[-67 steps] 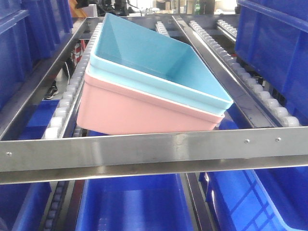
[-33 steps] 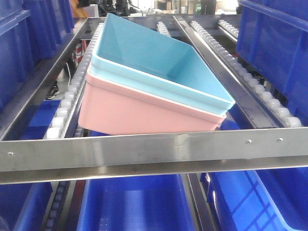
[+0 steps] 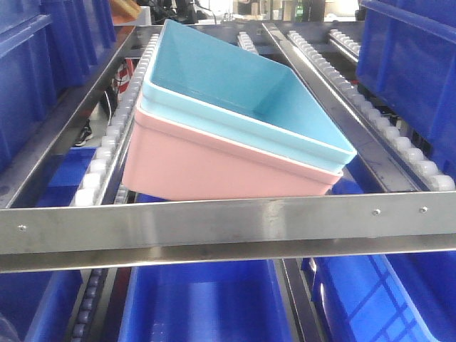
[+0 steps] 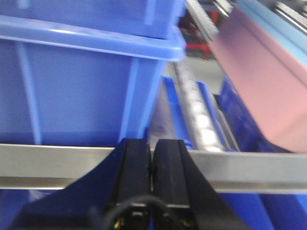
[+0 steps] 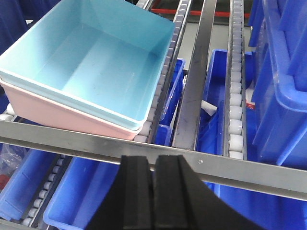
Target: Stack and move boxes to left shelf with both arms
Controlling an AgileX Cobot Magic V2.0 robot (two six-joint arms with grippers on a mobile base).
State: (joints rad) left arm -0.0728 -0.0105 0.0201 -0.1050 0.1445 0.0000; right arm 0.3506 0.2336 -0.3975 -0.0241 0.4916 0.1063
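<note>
- A sloped stainless-steel flow rack [image 3: 214, 224] fills the scene, with a flat front bar across the foreground, rails of small white rollers [image 3: 107, 146] running away up the slope, and dark blue crates [image 3: 410, 64] on both sides and on the level below.
- The light blue bin [image 3: 242, 92] sits nested inside the salmon pink bin [image 3: 214, 167]; the stack rests tilted on the roller rails, its near edge just behind the front bar and its far edge raised up the slope.
- In the front view the stack is skewed, with its near right corner swung out toward the right-hand rail.
- The left gripper [image 4: 152, 165] has its black fingers pressed together with nothing between them. It is on the near side of the front bar [image 4: 249, 167].
- From the left gripper, the pink bin [image 4: 268, 81] lies ahead, up and to the right, well apart; only its side wall shows, with a strip of the blue bin [image 4: 278, 24] above it.
- Directly ahead of the left gripper and beyond the bar is a large blue crate [image 4: 72, 86].
- The right gripper [image 5: 155, 187] also has its fingers pressed together, holding nothing, on the near side of the bar [image 5: 240, 167].
- From the right gripper, the stacked bins [image 5: 91, 67] lie ahead and to the left beyond the bar, not touching it.
- Ahead and to the right of that gripper run a roller rail [image 5: 235, 91] and more blue crates [image 5: 283, 72].
</note>
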